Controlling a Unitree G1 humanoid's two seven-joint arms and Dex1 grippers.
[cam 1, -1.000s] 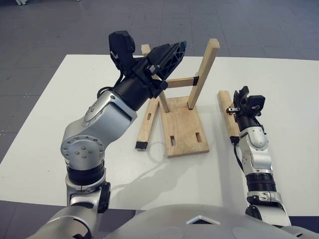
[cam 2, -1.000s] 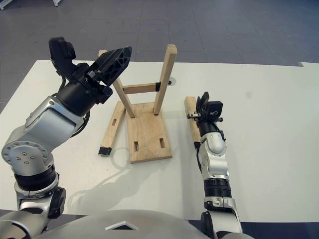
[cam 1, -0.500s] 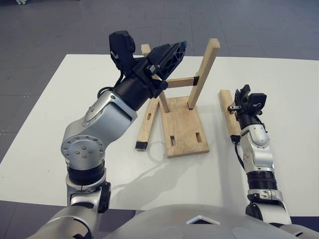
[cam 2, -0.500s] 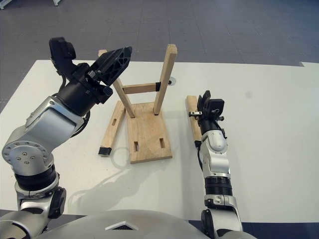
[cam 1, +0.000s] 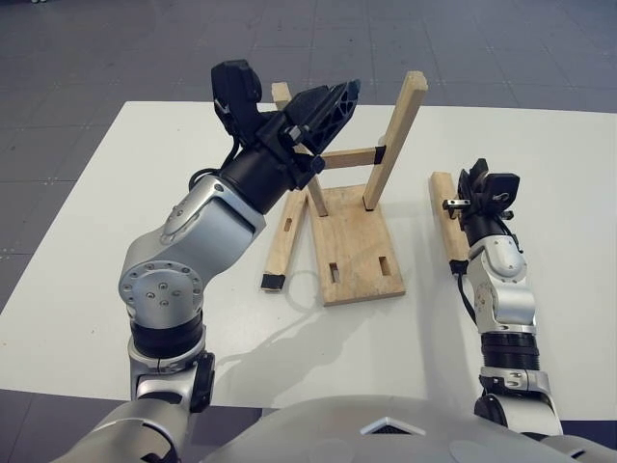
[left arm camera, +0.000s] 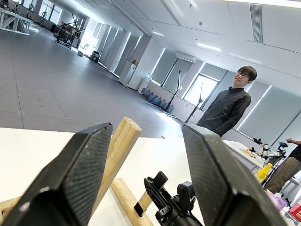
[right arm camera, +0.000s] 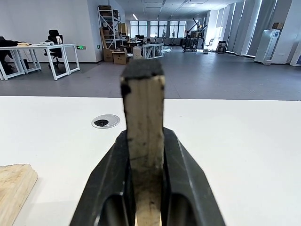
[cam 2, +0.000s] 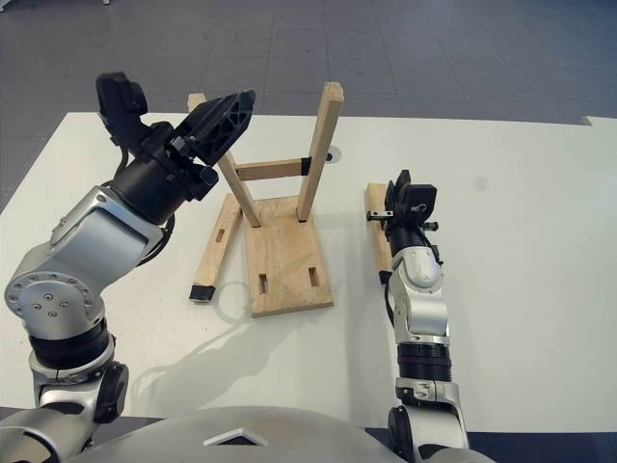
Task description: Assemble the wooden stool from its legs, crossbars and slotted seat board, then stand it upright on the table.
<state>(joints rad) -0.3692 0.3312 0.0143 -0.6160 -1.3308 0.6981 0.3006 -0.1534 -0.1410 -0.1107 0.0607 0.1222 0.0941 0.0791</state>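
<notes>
Left gripper (cam 1: 343,96) spread open, upper centre, held empty near the left upright leg (left arm camera: 121,143); contact unclear. Seat board (cam 1: 359,253) lies flat mid-frame with the leg-and-crossbar (cam 1: 349,158) frame standing on it. Right gripper (right arm camera: 143,141) is clamped on a short stick attached to the loose leg (cam 1: 441,198), right of the board.

Large open robotics lab or workshop hall. White bench (cam 1: 96,241) on grey tiled floor (cam 1: 116,48); white desks (right arm camera: 47,59) with office chair (right arm camera: 55,37), tall shelf rack (right arm camera: 109,23), metal frames (right arm camera: 153,49), full-height windows (left arm camera: 202,89), ceiling strip lights (left arm camera: 225,47), tripod stand (left arm camera: 176,92).
</notes>
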